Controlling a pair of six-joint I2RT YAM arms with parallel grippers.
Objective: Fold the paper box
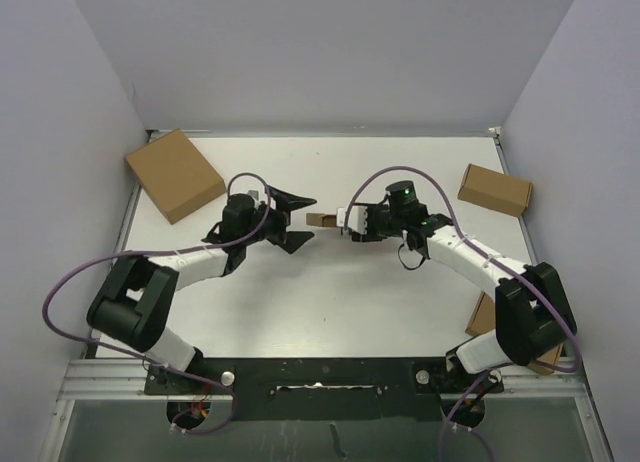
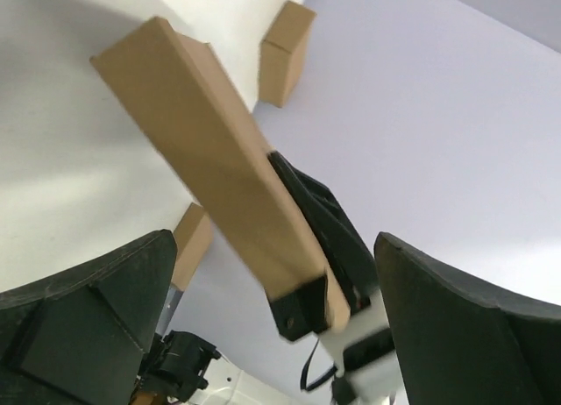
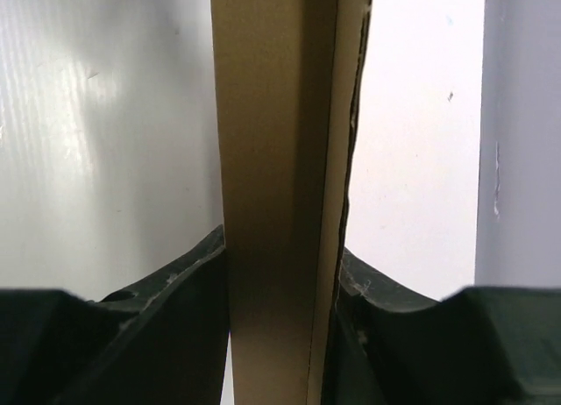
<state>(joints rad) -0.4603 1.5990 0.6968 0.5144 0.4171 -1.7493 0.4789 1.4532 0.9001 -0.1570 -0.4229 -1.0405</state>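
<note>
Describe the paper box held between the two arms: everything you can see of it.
The paper box is plain brown cardboard, already folded into a thin, flat, long rectangle. One long side shows a slightly gaping seam. The right claw pinches one end, holding it between the arms. The open left claw flanks the other end, apparently not touching.

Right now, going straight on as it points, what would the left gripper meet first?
Probably the paper box, gripped by the right gripper; it lies straight ahead of the open left gripper.
</note>
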